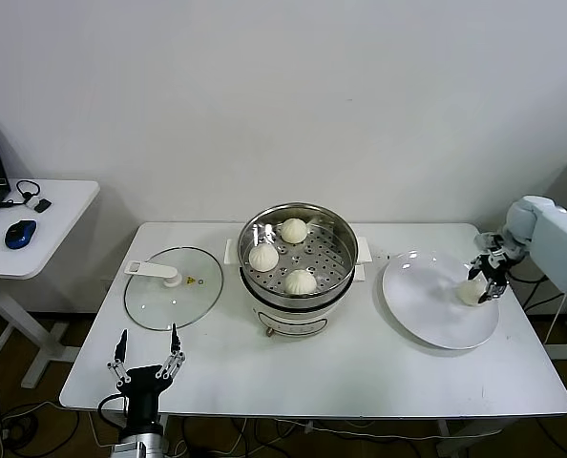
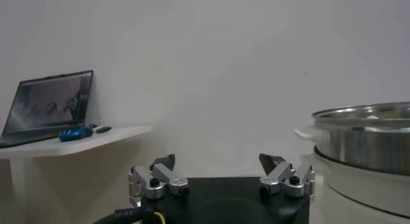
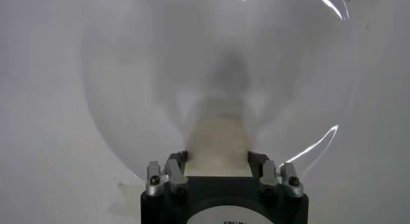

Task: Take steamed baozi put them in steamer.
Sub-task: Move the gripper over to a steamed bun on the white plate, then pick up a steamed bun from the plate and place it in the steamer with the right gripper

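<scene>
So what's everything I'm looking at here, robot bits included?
baozi in the steamer: three, cream-white, on the perforated tray
baozi on the plate: one, cream-white, between the right gripper's fingers
steamer: one, shiny steel on a white base, table centre
plate: one, white, on the steamer's right
glass lid: one, clear, flat on the steamer's left
side desk: one, white, with a blue mouse
left gripper: open, idle at the table's front-left edge
right gripper: around the plate's baozi
</scene>
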